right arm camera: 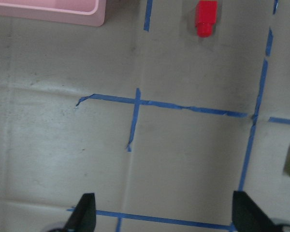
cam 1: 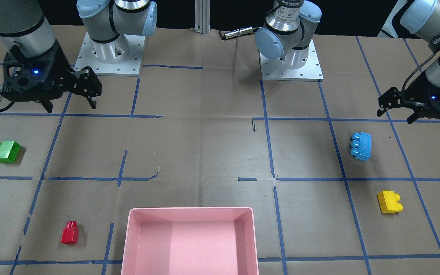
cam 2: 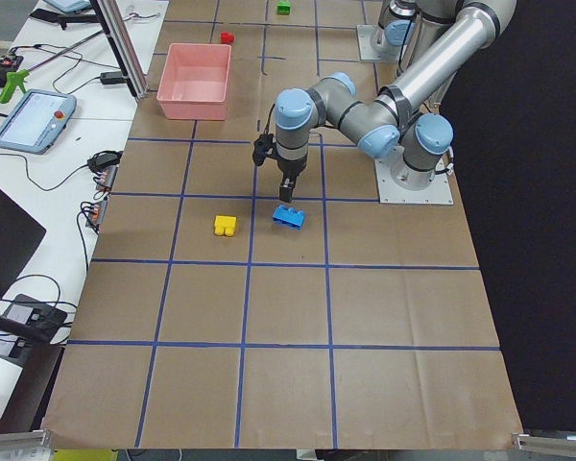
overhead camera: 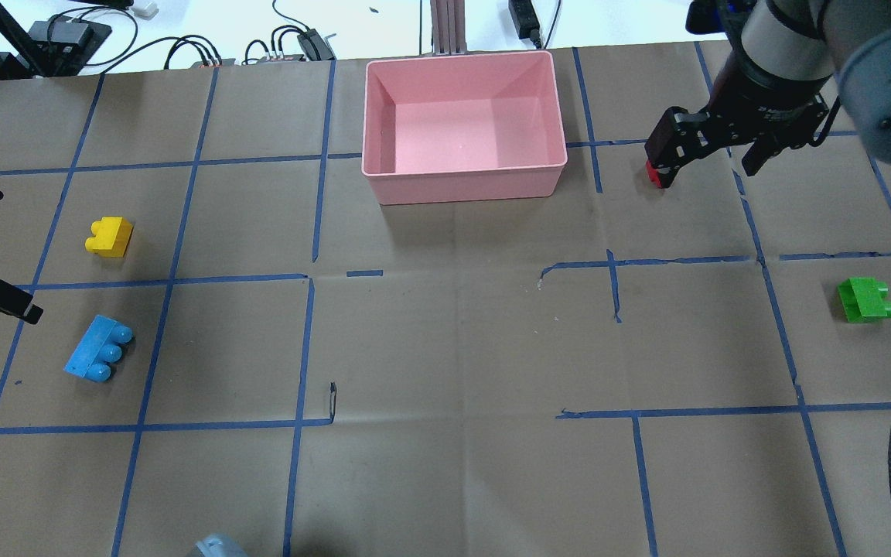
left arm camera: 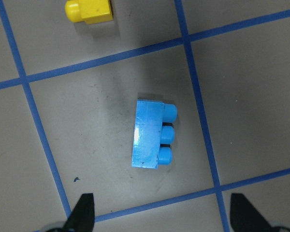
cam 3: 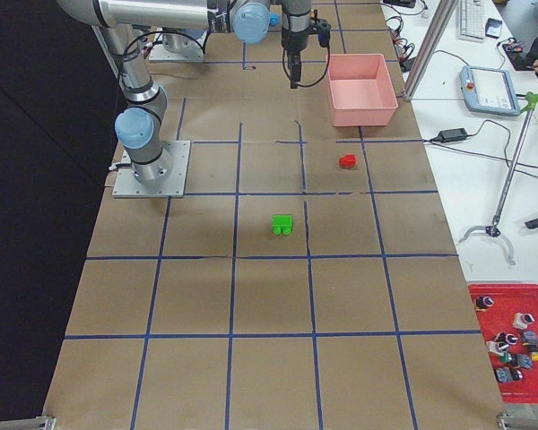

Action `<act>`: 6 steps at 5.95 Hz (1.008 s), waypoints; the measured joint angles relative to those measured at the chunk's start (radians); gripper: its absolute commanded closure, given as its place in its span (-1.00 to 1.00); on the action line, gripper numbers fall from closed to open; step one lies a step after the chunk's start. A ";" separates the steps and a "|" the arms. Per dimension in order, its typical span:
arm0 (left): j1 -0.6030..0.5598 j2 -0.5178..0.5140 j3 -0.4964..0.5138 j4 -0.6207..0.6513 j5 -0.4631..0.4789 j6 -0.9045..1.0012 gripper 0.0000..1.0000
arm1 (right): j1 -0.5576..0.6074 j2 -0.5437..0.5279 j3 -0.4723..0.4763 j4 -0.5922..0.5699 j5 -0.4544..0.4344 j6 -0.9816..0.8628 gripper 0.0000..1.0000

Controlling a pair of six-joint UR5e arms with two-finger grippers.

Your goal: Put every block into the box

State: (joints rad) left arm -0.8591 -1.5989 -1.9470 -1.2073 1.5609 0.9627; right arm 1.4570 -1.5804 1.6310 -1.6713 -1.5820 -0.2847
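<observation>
The pink box (overhead camera: 465,182) stands at the table's far middle and holds nothing; it also shows in the front view (cam 1: 191,212). The light-blue block (cam 1: 361,145) and the yellow block (cam 1: 389,202) lie on my left side. The green block (cam 1: 7,151) and the red block (cam 1: 69,232) lie on my right side. My left gripper (cam 1: 397,112) is open and empty above the table, and the blue block (left arm camera: 152,140) lies just beyond its fingertips. My right gripper (cam 1: 69,104) is open and empty, high up. The red block (right arm camera: 205,17) is a little ahead of it.
Brown paper with blue tape lines covers the table. The two arm bases (cam 1: 110,53) stand at the robot's edge. Cables and a teach pendant (cam 2: 34,120) lie off the table beyond the box. A red tray of parts (cam 3: 511,340) sits off the table's far side.
</observation>
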 measured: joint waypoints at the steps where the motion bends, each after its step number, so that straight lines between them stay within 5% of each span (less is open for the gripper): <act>1: -0.005 -0.063 -0.003 0.046 -0.003 0.000 -0.97 | -0.111 -0.004 0.008 -0.008 -0.008 -0.154 -0.99; 3: -0.021 -0.140 -0.010 0.093 -0.041 -0.004 -0.97 | -0.337 0.007 0.077 -0.082 0.003 -0.412 -0.99; 4: -0.028 -0.178 -0.027 0.146 -0.059 -0.005 -0.97 | -0.410 0.026 0.146 -0.212 0.006 -0.476 -0.99; 6: -0.034 -0.237 -0.098 0.287 -0.076 -0.008 -0.97 | -0.470 0.105 0.245 -0.398 0.007 -0.526 -0.99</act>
State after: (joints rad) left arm -0.8932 -1.8359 -2.0449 -0.9205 1.4849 0.9552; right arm 0.9869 -1.4756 1.8762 -2.0691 -1.5754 -0.8102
